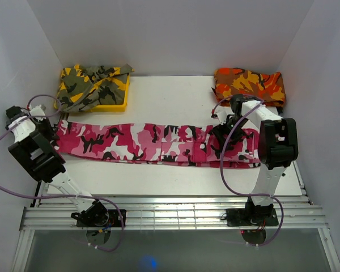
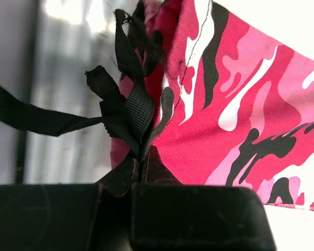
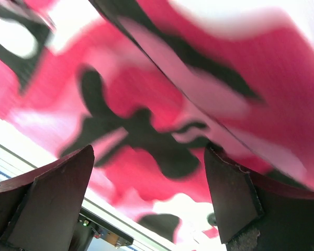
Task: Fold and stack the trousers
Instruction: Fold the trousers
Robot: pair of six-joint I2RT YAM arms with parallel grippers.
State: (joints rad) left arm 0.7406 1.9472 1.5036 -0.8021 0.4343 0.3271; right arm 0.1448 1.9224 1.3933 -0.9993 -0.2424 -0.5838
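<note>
- The trousers lie stretched flat, left to right, across the tabletop.
- The left tool is clamped on their left end, just below a knotted black strap.
- The right tool hangs over their right end, jaws wide apart.
- A yellow-olive garment sits on a yellow tray at the back left.
- An orange-red garment lies at the back right.

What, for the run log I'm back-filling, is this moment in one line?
trousers: spread full length, folded lengthwise | left gripper: shut on trousers' left end | right gripper: open over right end
</note>
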